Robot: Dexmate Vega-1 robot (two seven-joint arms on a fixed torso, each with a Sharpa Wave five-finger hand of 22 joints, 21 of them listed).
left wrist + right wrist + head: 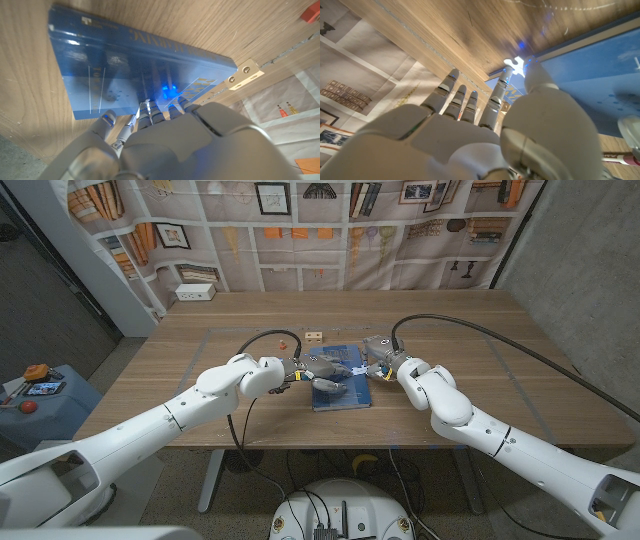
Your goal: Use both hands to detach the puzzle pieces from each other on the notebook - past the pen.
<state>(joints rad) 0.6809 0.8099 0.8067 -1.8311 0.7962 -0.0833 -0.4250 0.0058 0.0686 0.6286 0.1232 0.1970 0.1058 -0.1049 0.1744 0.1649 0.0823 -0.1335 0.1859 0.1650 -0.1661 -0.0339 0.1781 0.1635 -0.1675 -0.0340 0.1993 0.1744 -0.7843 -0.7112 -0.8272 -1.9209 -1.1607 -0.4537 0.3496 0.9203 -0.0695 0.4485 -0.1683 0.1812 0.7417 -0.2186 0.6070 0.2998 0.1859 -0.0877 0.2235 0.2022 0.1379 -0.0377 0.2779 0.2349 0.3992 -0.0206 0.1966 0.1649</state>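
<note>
A blue notebook (342, 392) lies at the table's middle, and it also shows in the left wrist view (125, 65). Small white puzzle pieces (354, 369) sit over its far right part, between my two hands. My right hand (380, 364) pinches a white puzzle piece (515, 64) between thumb and a finger at the notebook's edge (600, 85). My left hand (318, 374) reaches over the notebook from the left, its fingertips (150, 107) down at the cover beside a blue glow. The left hand is open and grips no piece.
A small wooden block with holes (315, 336) stands just beyond the notebook; it also shows in the left wrist view (245, 74). A small red item (284, 341) lies to the block's left. A pen-like thing (620, 159) lies by the notebook. Tape lines mark the tabletop.
</note>
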